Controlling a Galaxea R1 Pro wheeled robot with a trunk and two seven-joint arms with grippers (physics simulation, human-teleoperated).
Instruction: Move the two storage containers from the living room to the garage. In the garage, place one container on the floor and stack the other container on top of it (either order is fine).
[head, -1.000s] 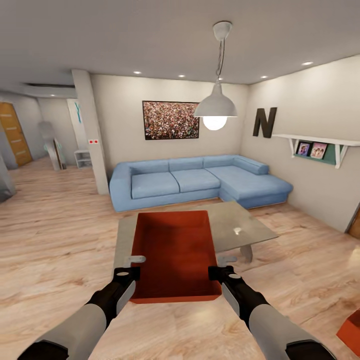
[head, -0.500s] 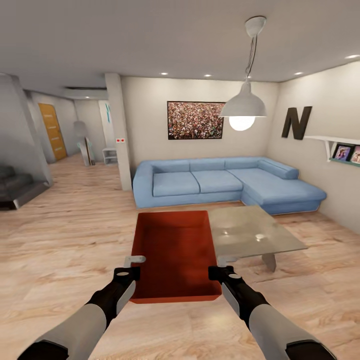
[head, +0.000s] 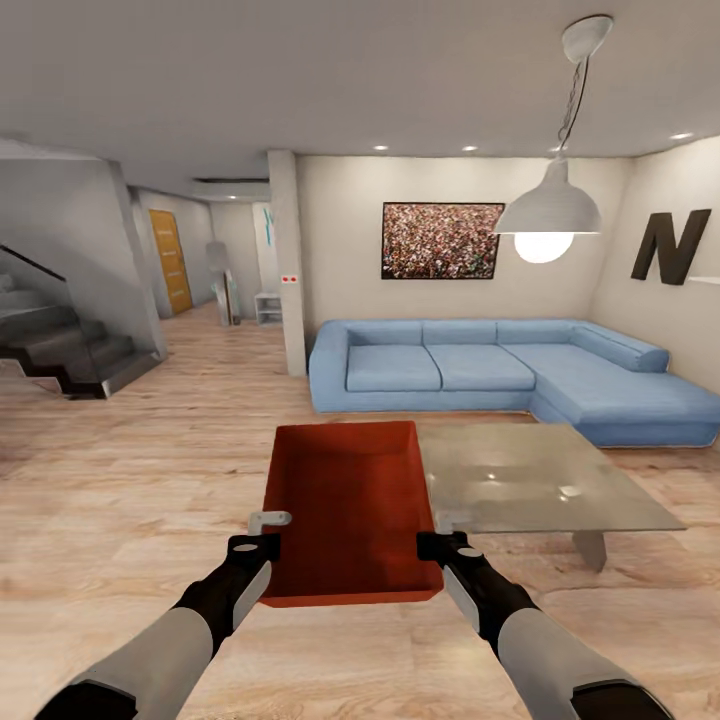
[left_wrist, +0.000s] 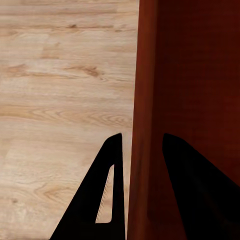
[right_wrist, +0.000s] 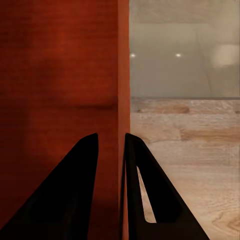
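Centre-low in head view: storage container (head: 350, 510) carried between left pincer (head: 262, 535) and right pincer (head: 440, 533), each clamped on a side wall. I judge it rigid, light, slippery; grip rims.

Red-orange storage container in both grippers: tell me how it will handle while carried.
The storage container looks stiff: its straight walls show no bowing under the left gripper and right gripper. Empty, so probably light. Held by thin walls alone, it could tilt.

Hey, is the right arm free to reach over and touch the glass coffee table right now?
Probably not: the right gripper is clamped on the storage container's right wall, sharing the load with the left gripper. The coffee table is just beside it, but letting go would risk dropping the bin.
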